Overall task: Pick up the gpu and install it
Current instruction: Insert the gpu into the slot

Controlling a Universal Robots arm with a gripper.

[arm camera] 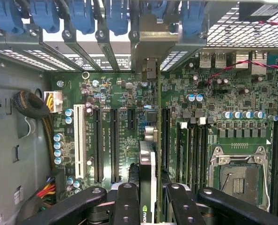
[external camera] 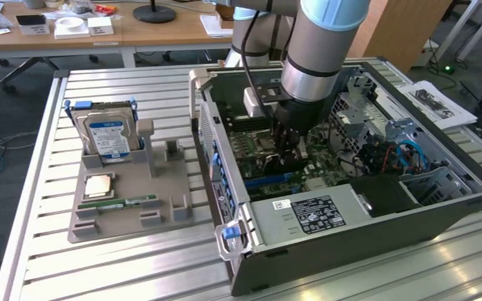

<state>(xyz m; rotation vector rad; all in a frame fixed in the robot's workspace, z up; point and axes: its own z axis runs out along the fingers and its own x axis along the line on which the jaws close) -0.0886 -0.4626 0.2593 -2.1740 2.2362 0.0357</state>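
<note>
Reaching down from the arm into the open computer case (external camera: 442, 207), the gripper (external camera: 287, 147) hangs just above the motherboard (external camera: 253, 147). In the wrist view the gripper (arm camera: 150, 199) is closed narrowly on the gpu (arm camera: 147, 164), with black fingers (arm camera: 126, 201) pressed against both sides of the card. The gpu stands on edge, running lengthwise between the long black expansion slots (arm camera: 114, 145) and the memory slots (arm camera: 195, 154). Whether its lower edge is fully seated in a slot cannot be told. At the card's far end a silvery bracket (arm camera: 147, 47) lies against the row of rear openings, under the blue latches (arm camera: 80, 16). The empty processor socket (arm camera: 235, 173) lies well to one side of the card.

On the slatted table (external camera: 98, 269), towards the exterior view's left and apart from the case, sits a grey holder (external camera: 123, 222). A hard drive (external camera: 107, 135) with a blue and white label stands upright in it. A square chip (external camera: 98, 185) and a green memory stick (external camera: 128, 202) lie flat nearer the front.
</note>
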